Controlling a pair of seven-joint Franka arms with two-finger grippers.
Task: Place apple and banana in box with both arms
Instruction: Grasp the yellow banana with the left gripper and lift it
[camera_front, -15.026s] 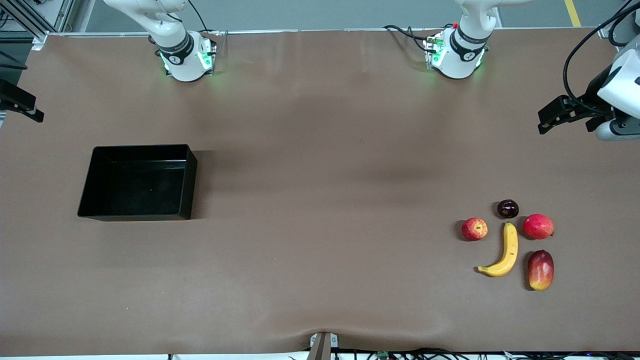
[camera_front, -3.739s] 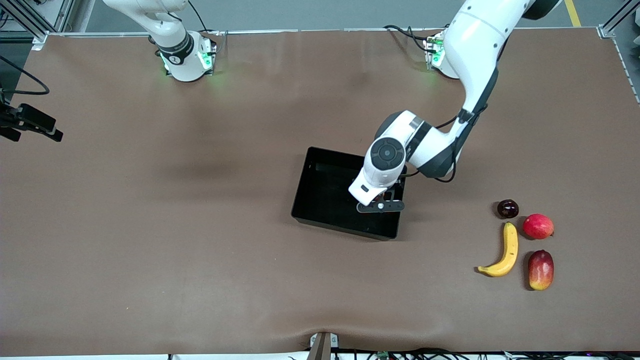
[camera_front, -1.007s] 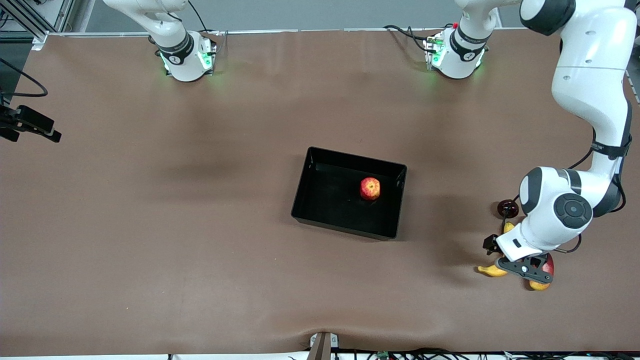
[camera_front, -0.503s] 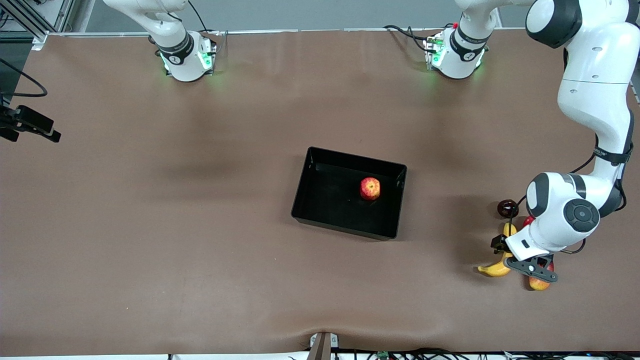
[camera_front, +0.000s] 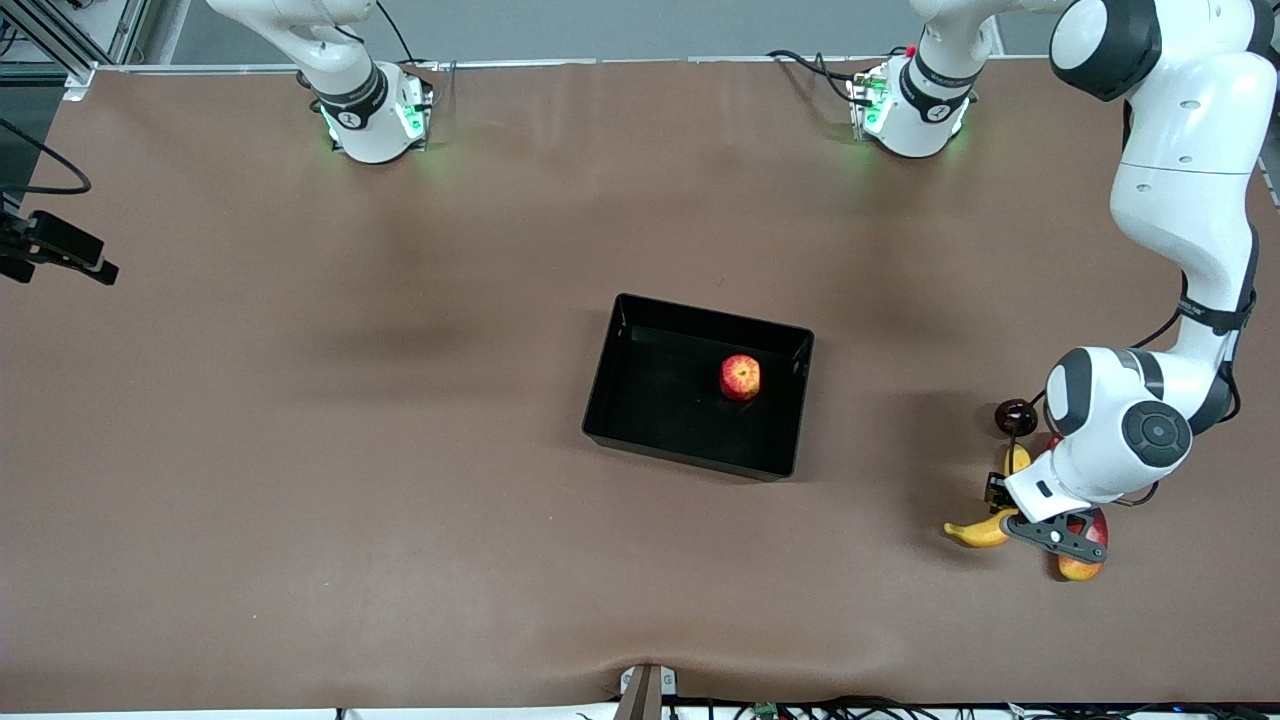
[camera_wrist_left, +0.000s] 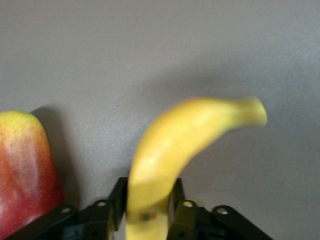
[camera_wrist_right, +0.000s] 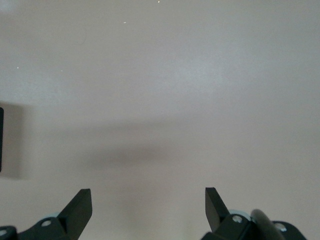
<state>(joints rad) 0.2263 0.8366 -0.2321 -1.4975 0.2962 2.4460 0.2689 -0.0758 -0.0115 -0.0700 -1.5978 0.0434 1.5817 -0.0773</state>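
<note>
Left gripper (camera_wrist_left: 146, 210) jaws clamped on the banana (camera_wrist_left: 175, 145); right gripper (camera_wrist_right: 148, 202) jaws wide apart, empty

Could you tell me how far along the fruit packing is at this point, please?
Done: the apple lies in the box. In hand: the left pincer is shut on the banana, down among the other fruit beside the mango. Left: carrying the banana to the box. The right pincer waits open at the right arm's end of the table.
</note>
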